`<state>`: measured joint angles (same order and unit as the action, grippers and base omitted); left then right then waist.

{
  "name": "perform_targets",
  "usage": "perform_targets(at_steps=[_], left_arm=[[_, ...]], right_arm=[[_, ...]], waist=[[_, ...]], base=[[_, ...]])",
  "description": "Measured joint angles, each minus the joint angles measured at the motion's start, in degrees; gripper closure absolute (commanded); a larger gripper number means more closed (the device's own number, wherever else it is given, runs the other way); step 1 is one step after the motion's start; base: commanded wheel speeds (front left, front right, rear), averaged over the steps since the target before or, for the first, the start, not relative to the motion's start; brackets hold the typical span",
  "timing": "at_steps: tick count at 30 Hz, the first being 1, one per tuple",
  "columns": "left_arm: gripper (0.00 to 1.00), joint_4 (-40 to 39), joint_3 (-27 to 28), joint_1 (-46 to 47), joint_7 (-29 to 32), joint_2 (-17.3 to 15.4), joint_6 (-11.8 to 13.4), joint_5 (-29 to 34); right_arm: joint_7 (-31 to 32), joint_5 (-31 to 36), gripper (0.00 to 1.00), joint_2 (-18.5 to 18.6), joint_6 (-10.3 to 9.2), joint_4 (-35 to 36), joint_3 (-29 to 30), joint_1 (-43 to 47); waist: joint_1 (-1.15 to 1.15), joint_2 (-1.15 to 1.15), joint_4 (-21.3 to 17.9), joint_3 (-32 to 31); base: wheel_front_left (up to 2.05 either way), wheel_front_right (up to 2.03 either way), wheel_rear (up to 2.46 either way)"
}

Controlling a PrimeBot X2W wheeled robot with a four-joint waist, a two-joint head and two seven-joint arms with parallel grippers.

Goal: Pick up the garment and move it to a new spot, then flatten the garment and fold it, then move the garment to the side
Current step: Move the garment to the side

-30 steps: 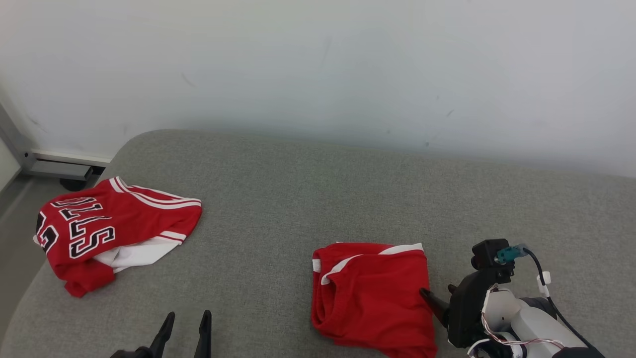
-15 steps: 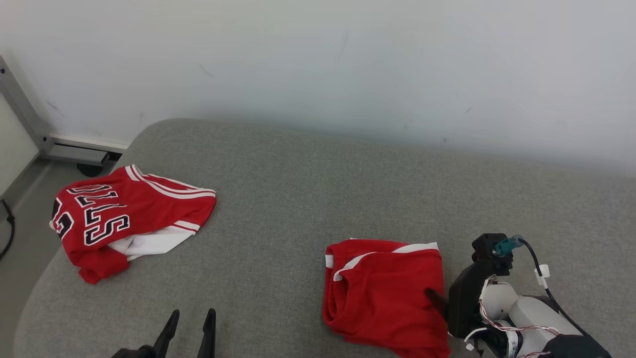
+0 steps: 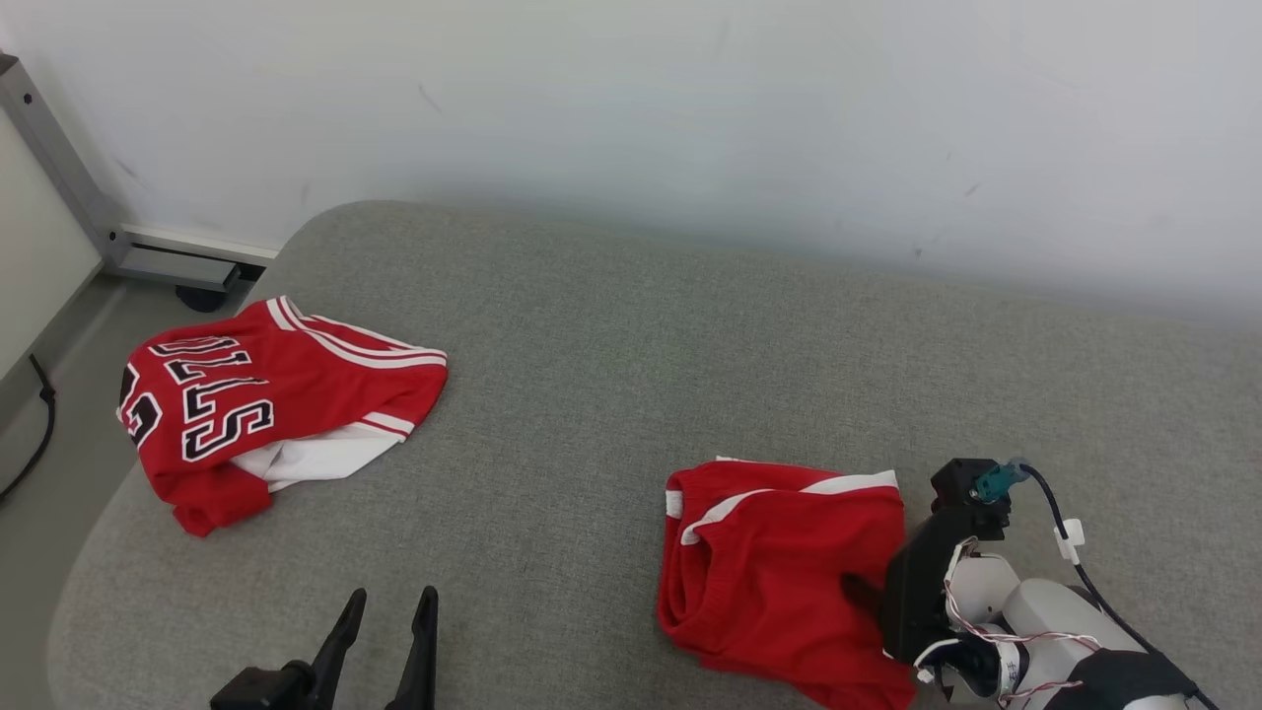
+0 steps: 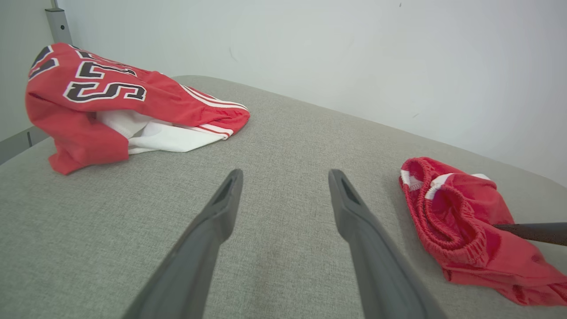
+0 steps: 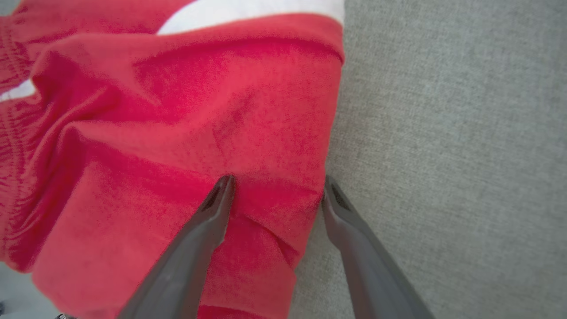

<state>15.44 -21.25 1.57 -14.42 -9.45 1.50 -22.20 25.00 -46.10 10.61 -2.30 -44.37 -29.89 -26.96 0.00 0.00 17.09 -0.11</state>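
Observation:
Folded red shorts with white trim (image 3: 779, 572) lie on the grey upholstered surface (image 3: 611, 375) at the right front. My right gripper (image 3: 868, 592) is open at their right edge. In the right wrist view the right gripper (image 5: 277, 186) has one finger (image 5: 217, 204) resting on the red shorts (image 5: 177, 133) and the other just off the hem on the grey fabric. My left gripper (image 3: 391, 602) stands open and empty at the front left, well apart from the shorts (image 4: 460, 217); its wrist view shows the left gripper (image 4: 285, 177) over bare grey fabric.
A crumpled red jersey with black-and-white lettering (image 3: 266, 404) lies at the surface's left edge, also the jersey (image 4: 110, 102) in the left wrist view. A white wall (image 3: 690, 118) runs behind. A metal frame (image 3: 118, 247) and a black cable (image 3: 39, 434) sit on the floor at left.
The head camera has shifted, sliding the whole picture right and up. My right gripper has reached further in over the shorts' right edge. The left gripper holds as it was.

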Motion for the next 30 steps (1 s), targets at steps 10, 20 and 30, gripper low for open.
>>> perform_targets(at_steps=[10,20,30], left_arm=[[0.00,0.89,1.29,-0.09,0.00,-0.02,-0.02,-0.09],[0.00,0.66,1.53,-1.18,0.00,-0.04,-0.53,-0.07],[0.00,-0.46,1.64,-1.41,0.00,-0.73,-1.14,0.04]], right_arm=[[-0.87,-0.21,1.00,-0.27,1.83,-2.03,0.36,-2.19],[-1.85,-0.19,1.00,2.88,2.97,-3.71,1.48,-5.93],[-1.71,0.18,1.00,7.34,3.32,-6.64,2.74,-10.31]], waist=[[0.01,0.00,-1.37,0.13],[0.00,0.00,-4.94,-0.75],[0.00,0.00,-7.85,0.85]], base=[[0.00,0.00,0.00],[0.00,0.00,0.00],[0.00,0.00,0.00]])
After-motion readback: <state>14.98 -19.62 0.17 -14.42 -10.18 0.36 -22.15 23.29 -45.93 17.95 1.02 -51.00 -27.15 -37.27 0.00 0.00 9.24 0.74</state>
